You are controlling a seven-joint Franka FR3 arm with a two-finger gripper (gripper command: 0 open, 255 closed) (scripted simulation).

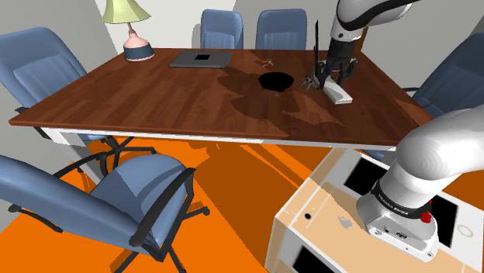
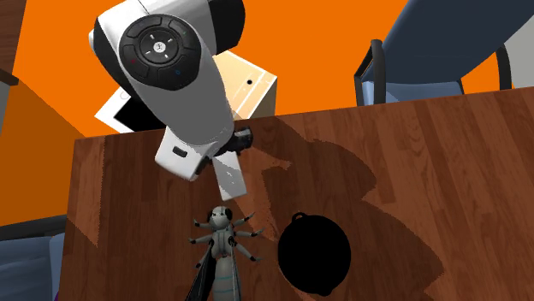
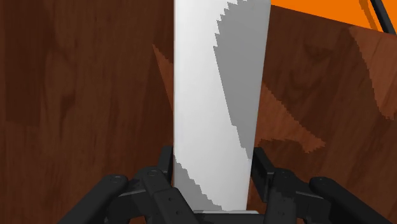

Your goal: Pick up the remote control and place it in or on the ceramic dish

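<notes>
A long white remote control (image 3: 213, 95) lies lengthwise between my gripper's (image 3: 213, 167) black fingers (image 3: 167, 167), which press against both its long edges. In the shoulder view the remote (image 1: 340, 95) sits low at the table surface near the right edge, under the gripper (image 1: 333, 82). Whether it is off the wood I cannot tell. The dish (image 1: 275, 81) is a round black bowl, a short way to the shoulder view's left of the remote. From the second exterior view the remote (image 2: 228, 178) sticks out below the wrist, with the dish (image 2: 314, 254) lower right of it.
An insect-like grey figure (image 2: 222, 241) with thin legs stands beside the remote, near the dish. Farther along the dark wooden table (image 1: 155, 93) are a lamp (image 1: 133, 40) and a flat grey laptop (image 1: 201, 60). Blue office chairs (image 1: 140, 194) ring the table.
</notes>
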